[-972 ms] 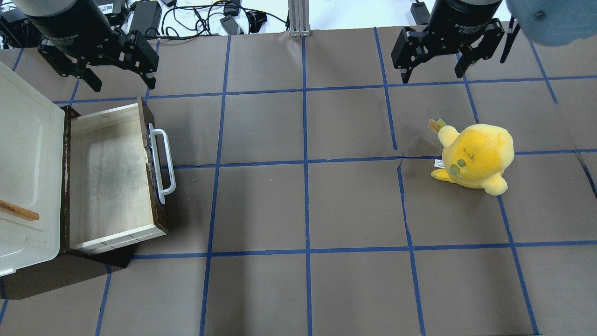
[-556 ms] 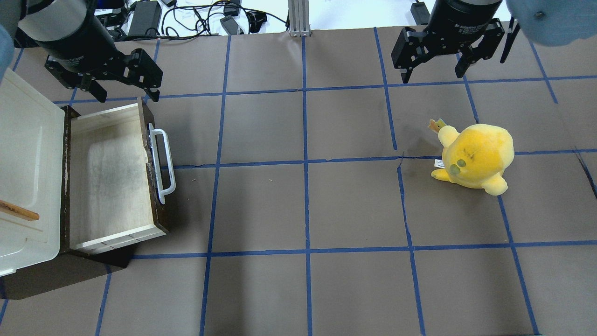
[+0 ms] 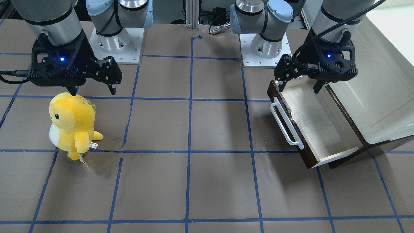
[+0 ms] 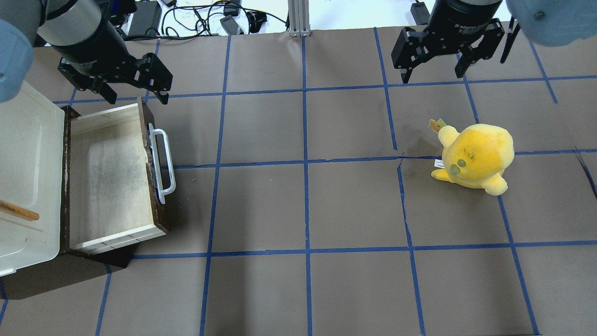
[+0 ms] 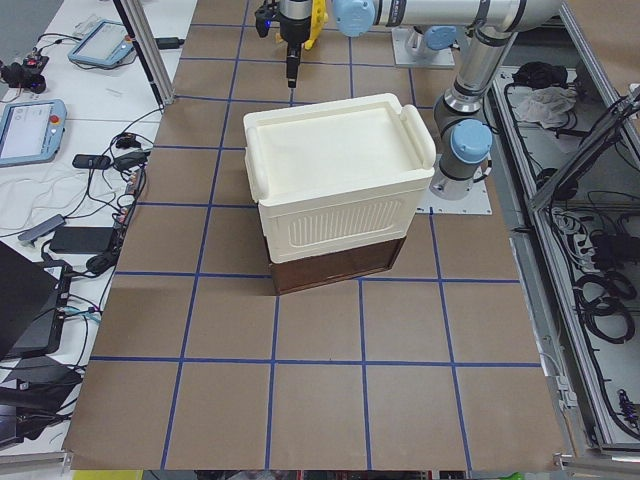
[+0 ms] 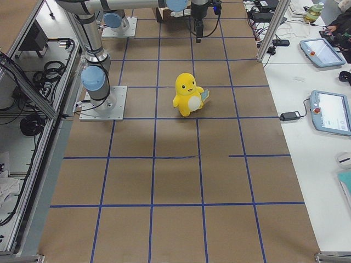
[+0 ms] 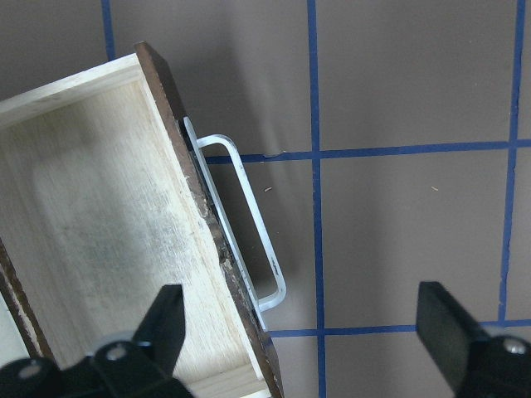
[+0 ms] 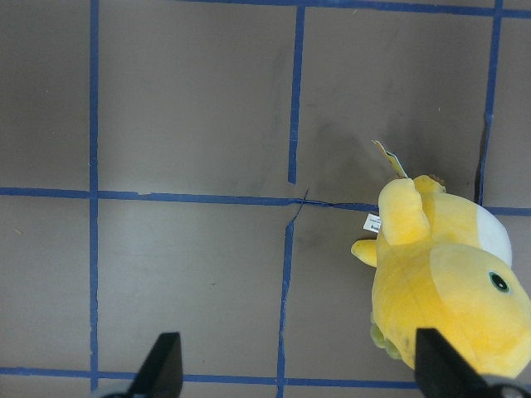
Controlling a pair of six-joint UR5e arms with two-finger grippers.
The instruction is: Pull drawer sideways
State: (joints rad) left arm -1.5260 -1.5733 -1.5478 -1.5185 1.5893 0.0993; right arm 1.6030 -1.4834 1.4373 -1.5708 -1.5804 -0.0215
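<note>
The drawer [image 4: 112, 179] is already slid well out of the cream cabinet [image 4: 25, 177] at the bench's left end, white bar handle [image 4: 162, 165] facing the middle, so I'd guess the risk is yanking at an angle, which could jam it or drag the whole cabinet along. The left claw [image 4: 135, 95] hangs above the drawer's far corner, wide open, gripping nothing, clear of the handle. Far side, the right claw [image 4: 433, 72] hovers open and empty beyond the yellow plush [image 4: 475, 156].
</note>
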